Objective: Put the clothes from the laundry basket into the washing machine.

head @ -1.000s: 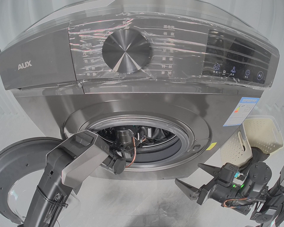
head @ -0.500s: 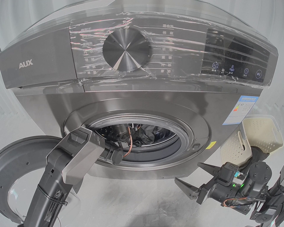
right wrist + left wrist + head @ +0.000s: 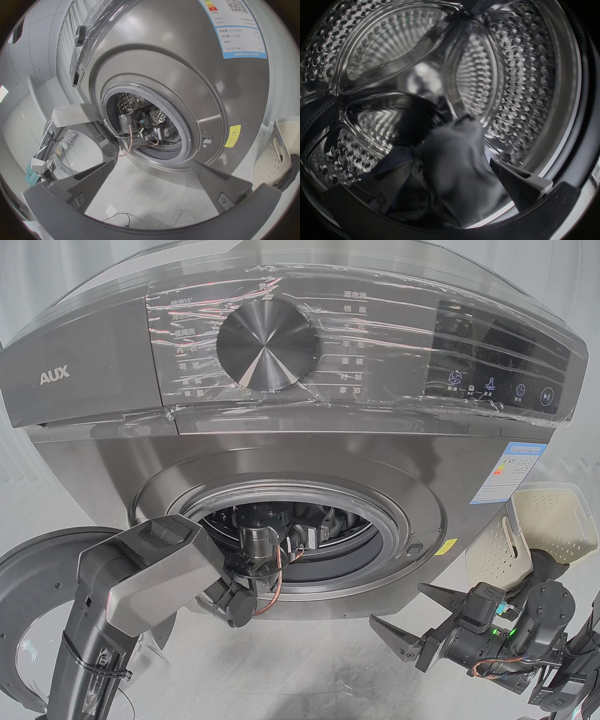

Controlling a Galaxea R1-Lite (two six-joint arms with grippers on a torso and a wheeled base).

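Left end effector (image 3: 450, 162) inside washing machine (image 3: 375, 452) drum (image 3: 525, 72), fingers spread apart, gripping nothing. Grey garment (image 3: 456, 175) lies low in drum, between fingers. Right end effector (image 3: 400, 605) fingers apart, empty, low before machine, near cream laundry basket (image 3: 553, 521) at machine's right. Door (image 3: 37, 577) open at left.

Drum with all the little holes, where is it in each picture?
Head view: drum inside the door opening, low centre.
Left wrist view: drum wraps around the clothes.
Right wrist view: drum inside the door opening.
Shared landmark: left gripper, inside the drum.
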